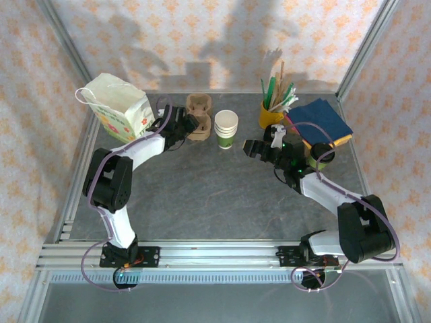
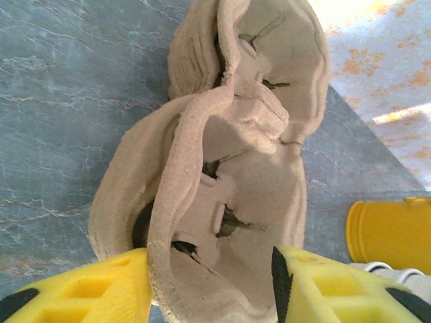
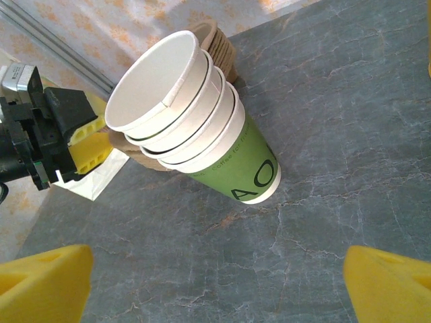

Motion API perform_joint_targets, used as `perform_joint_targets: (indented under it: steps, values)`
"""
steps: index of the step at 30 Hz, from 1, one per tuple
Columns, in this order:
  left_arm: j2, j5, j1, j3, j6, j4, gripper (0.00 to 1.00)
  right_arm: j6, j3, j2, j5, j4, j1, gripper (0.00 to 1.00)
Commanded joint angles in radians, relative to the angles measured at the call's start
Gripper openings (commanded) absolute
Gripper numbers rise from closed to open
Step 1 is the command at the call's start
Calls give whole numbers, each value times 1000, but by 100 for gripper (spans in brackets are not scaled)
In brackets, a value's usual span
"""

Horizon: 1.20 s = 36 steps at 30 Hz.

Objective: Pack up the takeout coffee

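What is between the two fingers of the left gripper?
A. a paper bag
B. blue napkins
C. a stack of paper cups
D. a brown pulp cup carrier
D: the left wrist view shows the pulp carrier standing between the jaws of the left gripper.

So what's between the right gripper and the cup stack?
Nothing but bare table between right gripper and cup stack, per the right wrist view.
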Motion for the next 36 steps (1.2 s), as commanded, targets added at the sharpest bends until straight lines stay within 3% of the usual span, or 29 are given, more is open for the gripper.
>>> perform_joint_targets:
  steps: [1, 10, 20, 36]
  values:
    - [-45, 22, 4, -10, -26, 55, 46, 1, 25, 4, 7, -4, 6, 95]
    - [-61, 6, 6, -13, -34, 76, 29, -1, 25, 3, 14, -9, 6, 95]
    - [-62, -5, 8, -2, -32, 82, 17, -2, 28, 1, 19, -18, 6, 94]
    - [-171, -12, 19, 13, 2, 84, 8, -8, 34, -35, 11, -11, 7, 94]
